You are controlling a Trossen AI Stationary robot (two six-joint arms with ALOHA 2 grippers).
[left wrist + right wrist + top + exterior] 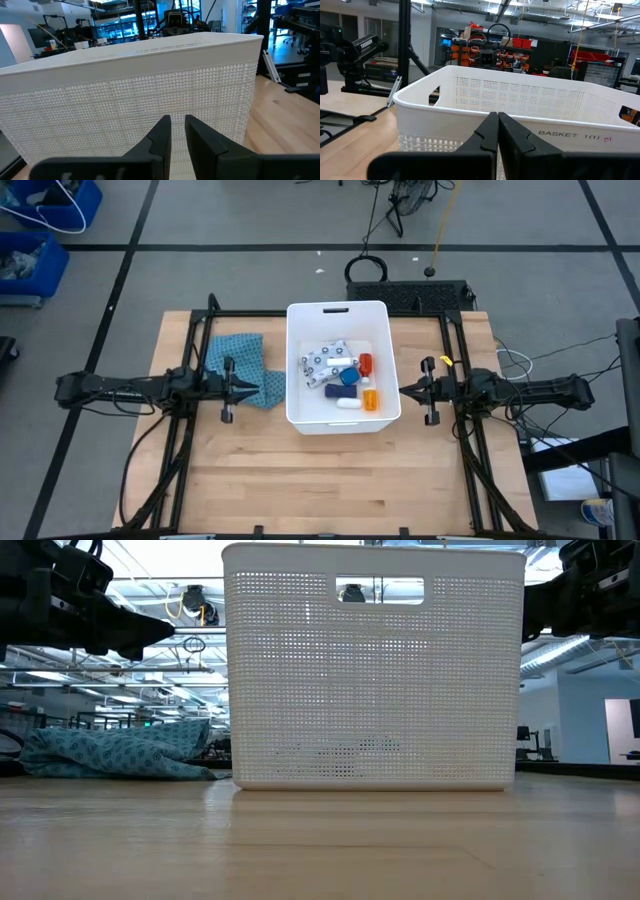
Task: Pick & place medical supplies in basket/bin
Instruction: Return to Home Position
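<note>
Supplies [340,373] lie in the bin [291,370]. I see my left gripper [264,388] beside it, fingers narrowly apart, and my right gripper [404,390] opposite, fingers together.

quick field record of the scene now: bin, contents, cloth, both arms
bin: large white perforated plastic bin, between both arms
contents: white dark-patterned pouch, red bottle, orange pill bottle, white tube, blue piece
cloth: teal patterned cloth, outside bin, left arm's side
left gripper: beside bin's wall, fingers slightly apart, empty
right gripper: beside opposite wall, fingers shut, empty
</note>
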